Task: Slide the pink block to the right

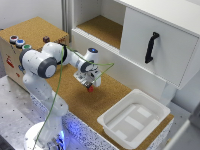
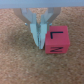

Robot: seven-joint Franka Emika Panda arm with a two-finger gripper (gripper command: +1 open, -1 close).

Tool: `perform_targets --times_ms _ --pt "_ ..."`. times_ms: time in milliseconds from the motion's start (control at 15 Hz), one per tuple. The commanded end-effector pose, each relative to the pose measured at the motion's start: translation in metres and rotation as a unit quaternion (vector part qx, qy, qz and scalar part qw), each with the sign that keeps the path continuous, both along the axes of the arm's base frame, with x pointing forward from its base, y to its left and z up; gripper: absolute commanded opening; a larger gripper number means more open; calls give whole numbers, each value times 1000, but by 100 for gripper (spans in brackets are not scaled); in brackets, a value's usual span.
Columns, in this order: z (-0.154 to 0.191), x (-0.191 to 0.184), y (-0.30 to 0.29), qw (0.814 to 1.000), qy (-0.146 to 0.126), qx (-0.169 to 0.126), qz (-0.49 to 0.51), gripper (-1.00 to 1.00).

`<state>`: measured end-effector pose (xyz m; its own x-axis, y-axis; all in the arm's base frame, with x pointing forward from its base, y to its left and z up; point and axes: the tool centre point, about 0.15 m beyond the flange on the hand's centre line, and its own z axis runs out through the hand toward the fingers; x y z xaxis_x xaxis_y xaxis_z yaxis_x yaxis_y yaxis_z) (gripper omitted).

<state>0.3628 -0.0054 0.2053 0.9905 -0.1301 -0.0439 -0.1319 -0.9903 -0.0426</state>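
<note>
The pink block [image 1: 90, 89] is a tiny reddish-pink cube lying on the cork tabletop [image 1: 75, 102]. In the wrist view the pink block [image 2: 56, 41] shows dark letters on its faces. My gripper [image 1: 88, 85] hangs low over the cork, just at the block. In the wrist view the gripper [image 2: 40, 44] has its two grey fingertips [image 2: 35, 36] pressed together with nothing between them. They stand beside the cube, against or very near one of its sides, not around it.
A white tray [image 1: 111, 129] sits on the cork toward the exterior view's right. Behind stands a white cabinet whose door has a black handle [image 1: 151, 47]. A wooden box with round buttons [image 1: 20, 43] is at the exterior view's left.
</note>
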Motion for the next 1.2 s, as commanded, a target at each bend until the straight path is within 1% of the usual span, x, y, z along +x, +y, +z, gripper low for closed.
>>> perform_targets --times_ms 0,400,800,933,1067,1133 --pt "1 -19 -44 1000 -14 13 5 -100" --pt "3 -11 -70 999 -28 19 8 -100" --pt "6 -9 -98 1000 -28 13 5 -100" --pt "10 -7 -97 999 -30 14 9 -100" --pt "25 -6 -83 999 -37 20 25 -100" --pt "36 -6 -76 999 -19 35 32 -100"
